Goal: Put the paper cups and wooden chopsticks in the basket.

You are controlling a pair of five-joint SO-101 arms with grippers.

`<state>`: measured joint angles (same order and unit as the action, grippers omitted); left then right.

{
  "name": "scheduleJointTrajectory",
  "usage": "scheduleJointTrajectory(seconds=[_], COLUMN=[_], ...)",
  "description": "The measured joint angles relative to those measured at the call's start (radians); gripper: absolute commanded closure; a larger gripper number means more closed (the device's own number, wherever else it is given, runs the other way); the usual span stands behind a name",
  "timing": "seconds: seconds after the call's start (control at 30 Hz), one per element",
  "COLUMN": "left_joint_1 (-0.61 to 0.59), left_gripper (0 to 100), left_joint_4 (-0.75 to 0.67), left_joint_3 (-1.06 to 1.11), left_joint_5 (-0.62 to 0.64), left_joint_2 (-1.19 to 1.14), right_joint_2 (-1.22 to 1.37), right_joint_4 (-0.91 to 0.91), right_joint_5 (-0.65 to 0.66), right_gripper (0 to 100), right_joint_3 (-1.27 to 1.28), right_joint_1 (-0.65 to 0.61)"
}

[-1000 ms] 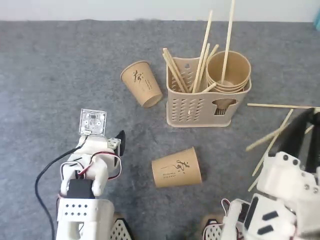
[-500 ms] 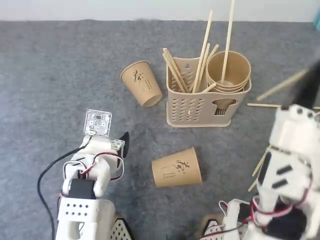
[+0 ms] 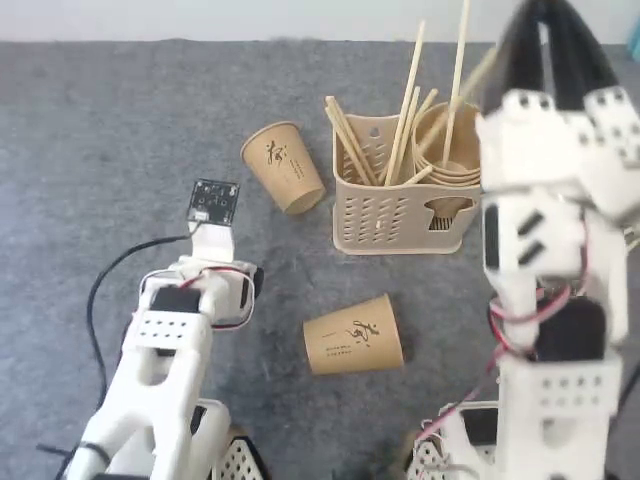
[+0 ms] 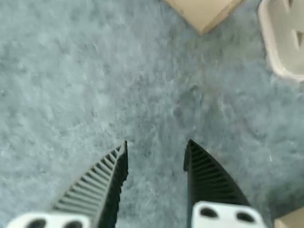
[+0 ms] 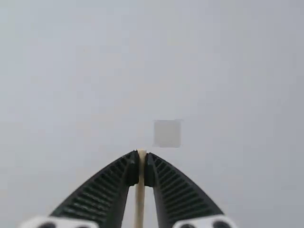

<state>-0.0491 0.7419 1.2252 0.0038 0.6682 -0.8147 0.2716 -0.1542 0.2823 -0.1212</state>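
Observation:
The beige basket [image 3: 400,215] stands at the back of the table with several wooden chopsticks [image 3: 405,110] and a stack of paper cups [image 3: 457,140] in it. One paper cup [image 3: 283,166] lies just left of the basket. Another paper cup [image 3: 352,335] lies on its side in front of it. My right gripper [image 3: 547,10] is raised high at the basket's right end. In the right wrist view that gripper [image 5: 140,154] is shut on a chopstick [image 5: 140,190]. The held chopstick [image 3: 478,72] slants down over the basket. My left gripper [image 4: 156,142] is open, low over the carpet. The cup [image 4: 204,12] and the basket [image 4: 285,42] lie ahead of it.
Grey carpet [image 3: 120,120] covers the table, with free room on the left and back left. The left arm [image 3: 190,310] stands at the front left. The raised right arm [image 3: 545,300] covers the table's right side. A pale wall runs behind.
The right arm has swung up from the front right, carrying the chopstick to above the basket. The left arm has turned a little and come down slightly.

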Motion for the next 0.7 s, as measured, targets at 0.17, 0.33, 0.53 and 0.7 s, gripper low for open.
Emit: scheduleJointTrajectory(seconds=[0.17,0.33,0.53,0.7], left_joint_1=[0.000,0.000,0.000,0.000], left_gripper=[82,82,82,82], left_joint_4=[0.000,0.000,0.000,0.000], left_joint_3=[-0.014,-0.014,-0.014,-0.014], left_joint_5=[0.000,0.000,0.000,0.000], left_joint_2=[-0.021,-0.025,-0.028,-0.028], right_joint_2=[0.199,0.374,0.430,0.408], right_joint_4=[0.000,0.000,0.009,0.091], right_joint_5=[-0.025,-0.040,-0.041,-0.092], right_gripper=[99.1,98.7,82.2,81.2], right_joint_3=[-0.130,-0.169,-0.169,-0.117], right_joint_1=[-0.041,-0.061,-0.064,-0.064])
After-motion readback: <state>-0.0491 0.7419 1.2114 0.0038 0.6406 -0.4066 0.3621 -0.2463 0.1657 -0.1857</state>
